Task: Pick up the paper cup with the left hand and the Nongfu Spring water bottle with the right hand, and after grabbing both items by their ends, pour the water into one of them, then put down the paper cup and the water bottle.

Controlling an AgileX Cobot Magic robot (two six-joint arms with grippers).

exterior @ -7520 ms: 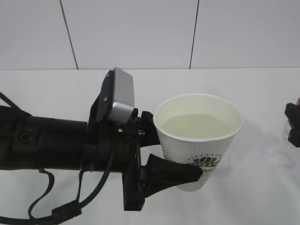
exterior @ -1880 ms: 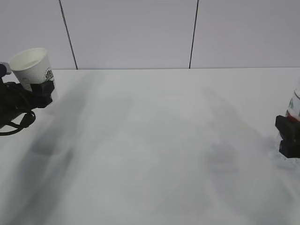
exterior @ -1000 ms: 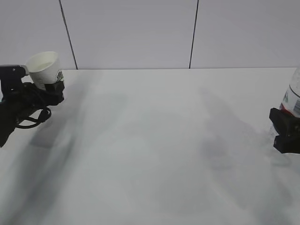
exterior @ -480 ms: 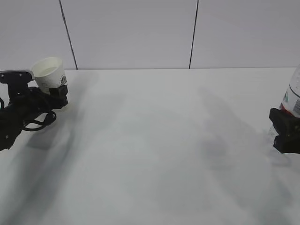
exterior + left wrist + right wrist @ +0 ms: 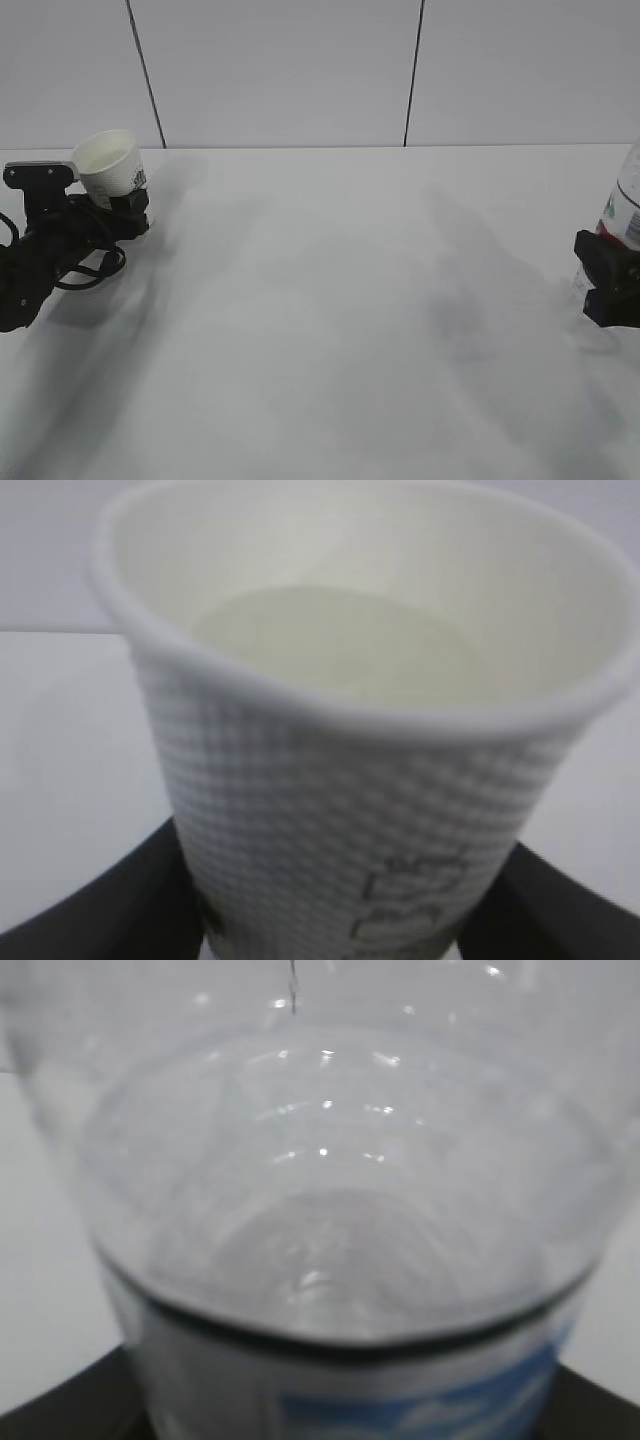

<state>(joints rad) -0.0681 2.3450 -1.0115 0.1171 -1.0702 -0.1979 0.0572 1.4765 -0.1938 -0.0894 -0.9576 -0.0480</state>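
We are holding the paper cup (image 5: 110, 164) in our left end effector (image 5: 122, 203), far left over the desk (image 5: 330, 300). Our right end effector (image 5: 606, 282) is gripping the Nongfu Spring water bottle (image 5: 627, 205). The cup is leaning, so water (image 5: 335, 645) might be spilling if we are setting it down crooked.

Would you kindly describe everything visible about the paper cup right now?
The paper cup is white, tapered, with a dimpled wall, rolled rim and dark lettering low on its side. Its cream inside holds clear water partway up. It sits at the table's far left, tilted slightly, gripped low between the left claw's black fingers.
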